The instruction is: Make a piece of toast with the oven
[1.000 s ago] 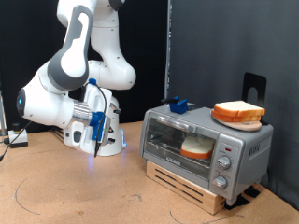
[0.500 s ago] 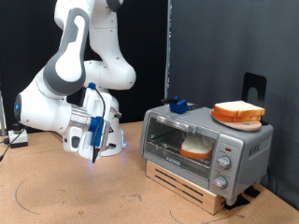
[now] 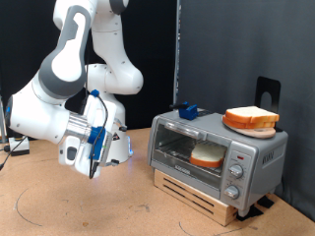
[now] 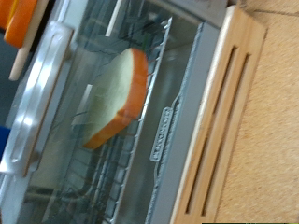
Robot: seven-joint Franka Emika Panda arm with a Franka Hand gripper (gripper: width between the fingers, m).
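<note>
The silver oven stands on a wooden slat base at the exterior view's right, its glass door shut. One piece of toast lies on the rack inside, seen through the glass. The wrist view shows that slice behind the door, with the grey bar handle beside it. Two more, alike slices rest on a round beige plate on the oven's top. My gripper hangs at the exterior view's left, well away from the oven, fingers pointing mostly sideways, with nothing seen in it. It does not show in the wrist view.
A small blue object sits on the oven's top left corner. A black stand rises behind the oven. The wooden slat base also shows in the wrist view. The robot's white base and cables stand at the left.
The arm has carried the gripper a short way toward the exterior camera, at about the same height. The oven and all three slices have not moved.
</note>
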